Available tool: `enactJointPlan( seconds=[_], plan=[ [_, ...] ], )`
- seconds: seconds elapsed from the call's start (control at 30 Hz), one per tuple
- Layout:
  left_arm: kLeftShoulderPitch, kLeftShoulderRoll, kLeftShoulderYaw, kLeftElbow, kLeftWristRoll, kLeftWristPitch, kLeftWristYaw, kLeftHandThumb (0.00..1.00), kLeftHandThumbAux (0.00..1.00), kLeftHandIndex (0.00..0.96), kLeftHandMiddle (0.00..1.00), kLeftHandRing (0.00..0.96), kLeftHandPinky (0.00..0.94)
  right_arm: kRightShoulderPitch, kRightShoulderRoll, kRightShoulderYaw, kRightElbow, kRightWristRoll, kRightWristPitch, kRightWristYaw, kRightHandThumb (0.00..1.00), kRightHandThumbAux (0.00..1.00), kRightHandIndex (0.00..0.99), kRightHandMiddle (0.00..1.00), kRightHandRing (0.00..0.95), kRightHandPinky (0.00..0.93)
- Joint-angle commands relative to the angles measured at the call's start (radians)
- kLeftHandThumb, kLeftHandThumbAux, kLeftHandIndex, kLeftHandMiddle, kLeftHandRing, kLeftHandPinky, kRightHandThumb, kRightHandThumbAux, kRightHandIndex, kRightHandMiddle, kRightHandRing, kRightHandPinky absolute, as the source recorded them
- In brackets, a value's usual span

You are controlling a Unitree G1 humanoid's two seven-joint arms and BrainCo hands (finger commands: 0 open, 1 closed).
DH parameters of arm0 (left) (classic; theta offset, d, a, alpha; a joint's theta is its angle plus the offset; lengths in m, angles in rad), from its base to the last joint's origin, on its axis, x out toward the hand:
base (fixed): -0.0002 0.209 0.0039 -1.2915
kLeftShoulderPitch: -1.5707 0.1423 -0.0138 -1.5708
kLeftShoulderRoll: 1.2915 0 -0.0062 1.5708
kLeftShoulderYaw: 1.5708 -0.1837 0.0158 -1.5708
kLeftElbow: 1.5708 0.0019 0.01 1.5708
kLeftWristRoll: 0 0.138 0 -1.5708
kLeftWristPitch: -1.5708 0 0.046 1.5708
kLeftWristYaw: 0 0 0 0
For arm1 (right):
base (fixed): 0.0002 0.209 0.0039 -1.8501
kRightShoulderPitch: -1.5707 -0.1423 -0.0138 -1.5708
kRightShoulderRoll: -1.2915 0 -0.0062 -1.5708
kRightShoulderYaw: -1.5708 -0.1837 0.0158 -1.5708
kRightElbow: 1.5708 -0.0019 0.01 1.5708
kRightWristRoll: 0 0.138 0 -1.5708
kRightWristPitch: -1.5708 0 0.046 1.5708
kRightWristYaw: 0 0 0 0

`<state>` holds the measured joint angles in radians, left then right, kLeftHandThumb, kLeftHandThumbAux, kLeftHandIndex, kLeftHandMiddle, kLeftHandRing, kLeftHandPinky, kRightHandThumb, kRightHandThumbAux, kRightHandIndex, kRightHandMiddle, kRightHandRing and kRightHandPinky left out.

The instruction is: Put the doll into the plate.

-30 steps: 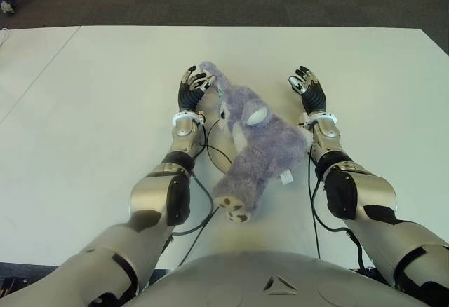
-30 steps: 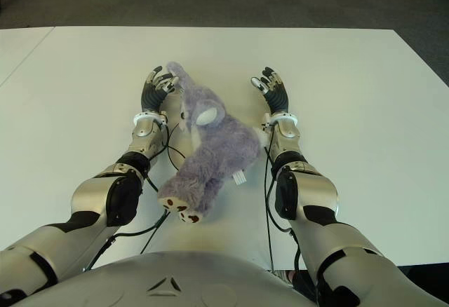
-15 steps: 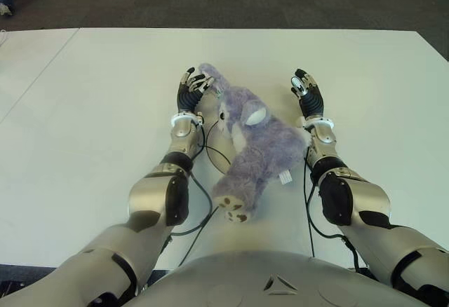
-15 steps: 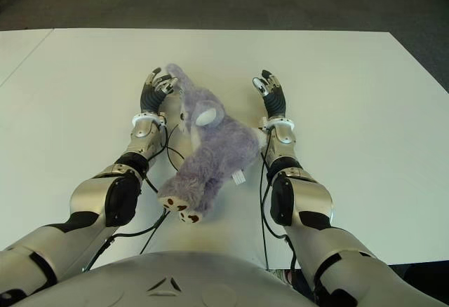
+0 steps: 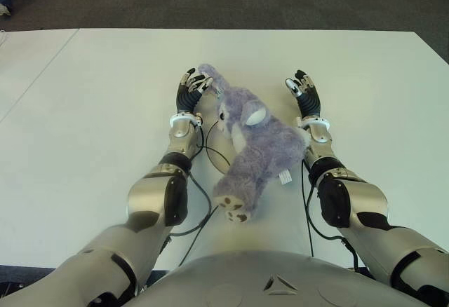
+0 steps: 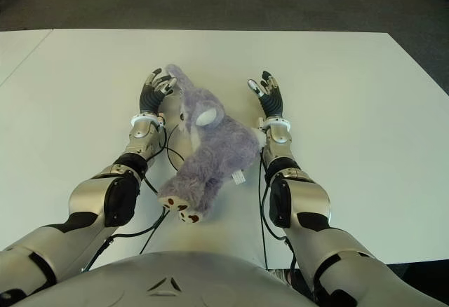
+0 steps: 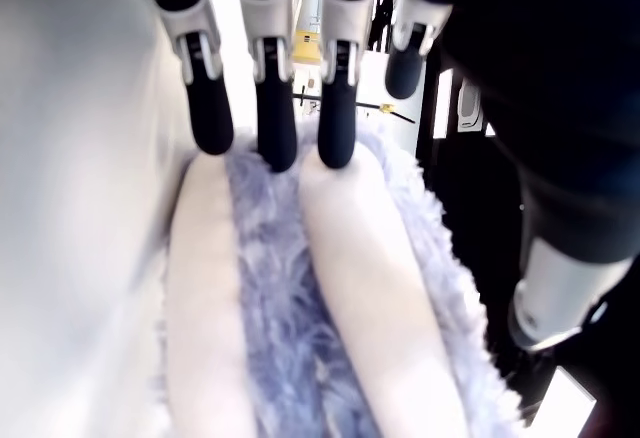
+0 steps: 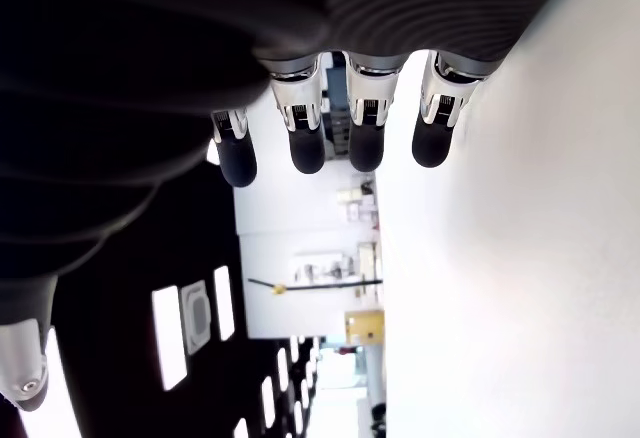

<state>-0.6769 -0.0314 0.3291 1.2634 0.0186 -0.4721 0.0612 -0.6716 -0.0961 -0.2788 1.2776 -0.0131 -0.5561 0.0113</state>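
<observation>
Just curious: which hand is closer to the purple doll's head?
Left. The left hand has fingers against the doll at its ear; the right hand hangs open, apart, on its other side.

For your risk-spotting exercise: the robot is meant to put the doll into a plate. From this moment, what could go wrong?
1. The plate on the table is partly hidden under the doll, so the doll may have no fully visible target.
2. The left hand has fingers only at one end of the doll; lifted there, the long body could dangle or slip.
3. The right hand is open beside the doll and holds nothing, so the body lacks support.
</observation>
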Motion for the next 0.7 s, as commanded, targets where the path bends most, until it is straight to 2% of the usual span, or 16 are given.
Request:
enactJointPlan(
  seconds=[0.03,0.27,0.7],
  plan=[
    [0.132,-0.007,0.010,0.086,-0.020,0.103,-0.001,0.000,0.669,0.149,0.294,0.307,0.308,0.127,0.044,0.004,0.085,-0.007,0.149,-0.021,0.000,0.593,0.105,0.090,0.068,0.084],
    [0.131,-0.011,0.023,0.084,-0.034,0.096,-0.007,0.000,0.683,0.162,0.305,0.320,0.315,0.128,0.043,-0.009,0.085,0.007,0.176,-0.018,0.000,0.648,0.121,0.124,0.104,0.135],
    [0.131,-0.008,0.002,0.086,-0.014,0.103,0.007,0.000,0.663,0.162,0.296,0.312,0.293,0.131,0.048,-0.008,0.085,0.004,0.177,-0.033,0.000,0.730,0.124,0.140,0.127,0.141]
  ],
)
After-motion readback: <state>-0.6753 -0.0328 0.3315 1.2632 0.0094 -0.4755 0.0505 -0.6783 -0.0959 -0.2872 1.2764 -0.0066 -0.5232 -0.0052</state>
